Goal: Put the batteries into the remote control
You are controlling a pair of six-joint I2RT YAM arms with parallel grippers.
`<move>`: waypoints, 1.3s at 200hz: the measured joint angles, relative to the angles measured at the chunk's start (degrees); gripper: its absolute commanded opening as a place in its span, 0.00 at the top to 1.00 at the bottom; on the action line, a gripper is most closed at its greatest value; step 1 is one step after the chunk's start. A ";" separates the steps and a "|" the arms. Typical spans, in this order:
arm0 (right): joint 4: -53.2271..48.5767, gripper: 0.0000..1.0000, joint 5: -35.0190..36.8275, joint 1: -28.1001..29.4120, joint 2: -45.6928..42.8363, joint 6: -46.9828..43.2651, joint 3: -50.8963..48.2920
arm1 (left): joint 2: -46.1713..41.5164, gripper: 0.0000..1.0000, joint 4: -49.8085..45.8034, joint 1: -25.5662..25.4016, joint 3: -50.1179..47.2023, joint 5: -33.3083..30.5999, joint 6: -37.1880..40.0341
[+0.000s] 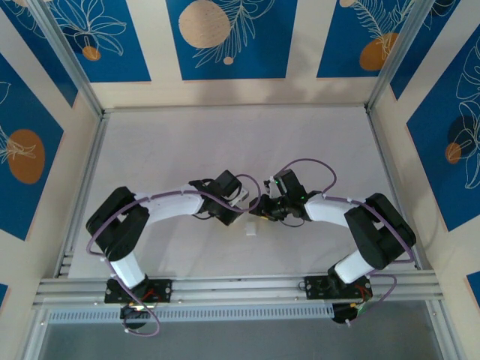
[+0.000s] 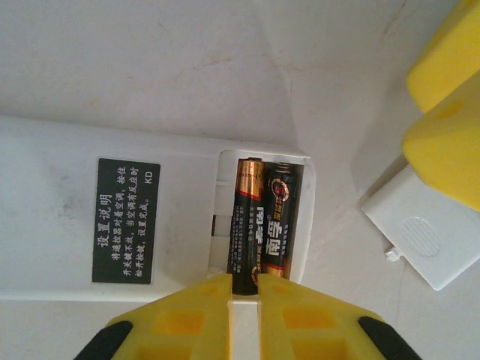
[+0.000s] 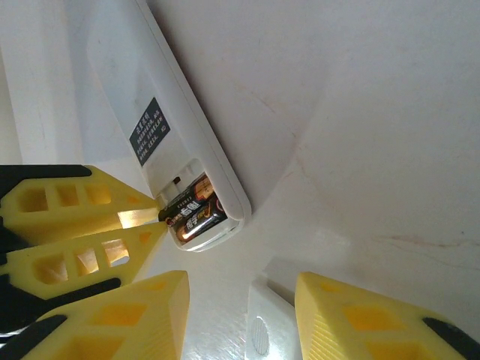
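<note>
The white remote control (image 2: 82,157) lies back-up on the table, its black label (image 2: 125,220) beside the open battery bay. Two dark batteries with gold ends are in the bay. The right battery (image 2: 280,221) lies seated. The left battery (image 2: 246,225) has its near end pinched between the yellow fingertips of my left gripper (image 2: 244,291), which is shut on it. In the right wrist view the same batteries (image 3: 196,210) show at the remote's (image 3: 161,105) end. My right gripper (image 3: 244,315) stands open, its fingers either side of the loose battery cover (image 3: 264,330).
The white battery cover (image 2: 420,236) lies on the table just right of the remote, under the right gripper's yellow fingers (image 2: 446,142). From above, both wrists meet at the table's middle, with a small white piece (image 1: 250,229) below them. Patterned walls enclose the table.
</note>
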 measured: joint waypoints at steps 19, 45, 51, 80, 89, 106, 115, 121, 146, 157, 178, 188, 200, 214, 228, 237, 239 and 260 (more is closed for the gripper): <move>0.02 0.57 0.00 0.00 0.00 0.02 0.00 | 0.00 0.91 0.00 -0.07 0.00 -0.11 0.07; 0.02 0.57 0.00 0.00 0.00 0.04 0.00 | -0.33 0.93 -0.02 -0.07 0.00 -0.11 0.04; 0.04 0.57 0.00 0.00 0.00 0.22 0.00 | -0.55 0.93 -0.02 -0.09 0.00 -0.11 0.04; 0.44 0.57 -0.04 0.02 0.26 0.48 0.00 | -2.21 0.95 -0.04 -0.15 0.00 -0.31 0.02; 0.50 0.57 -0.07 0.00 0.31 0.63 0.00 | -2.58 0.95 -0.02 -0.15 0.00 -0.33 0.02; 0.83 0.57 -0.28 0.02 0.68 0.68 0.00 | -2.80 0.96 0.00 -0.15 0.00 -0.33 0.00; 0.94 0.57 -0.37 0.02 0.85 0.81 0.00 | -2.80 0.91 0.00 -0.15 0.00 -0.33 0.02; 1.01 0.57 -0.42 0.02 0.92 0.85 0.00 | -2.80 0.85 0.00 -0.15 0.00 -0.31 0.15; 1.38 0.57 -0.42 0.02 0.92 0.85 0.00 | -2.69 0.79 0.09 -0.17 0.00 -0.31 -0.07; 1.53 0.57 -0.42 0.02 0.92 0.87 -0.02 | -2.40 0.77 0.11 -0.17 0.00 -0.31 -0.04; 1.70 0.57 -0.44 0.02 0.96 0.87 -0.07 | -1.36 0.76 0.22 -0.17 0.11 -0.31 0.00; 1.75 0.57 -0.44 0.02 0.96 0.87 -0.07 | -0.83 0.76 0.28 -0.17 0.11 -0.31 0.02; 1.75 0.57 -0.44 0.11 0.96 0.87 -0.09 | -0.33 0.76 0.26 -0.17 0.11 -0.31 0.02; 1.77 0.57 -0.44 0.11 1.05 0.87 -0.09 | 0.02 0.76 0.26 -0.17 0.11 -0.31 0.02; 2.03 0.57 -0.46 0.13 1.51 0.90 -0.09 | 0.17 0.75 0.26 -0.20 0.11 -0.33 0.02; 2.12 0.57 -0.48 0.13 1.84 0.90 -0.09 | 0.17 0.74 0.26 -0.24 0.13 -0.37 0.02; 2.14 0.57 -0.48 0.13 1.88 0.90 -0.09 | 0.17 0.73 0.26 -0.28 0.15 -0.39 0.02; 2.21 0.57 -0.70 0.13 2.05 1.09 -0.11 | 0.52 0.72 0.17 -0.76 0.66 -1.14 0.04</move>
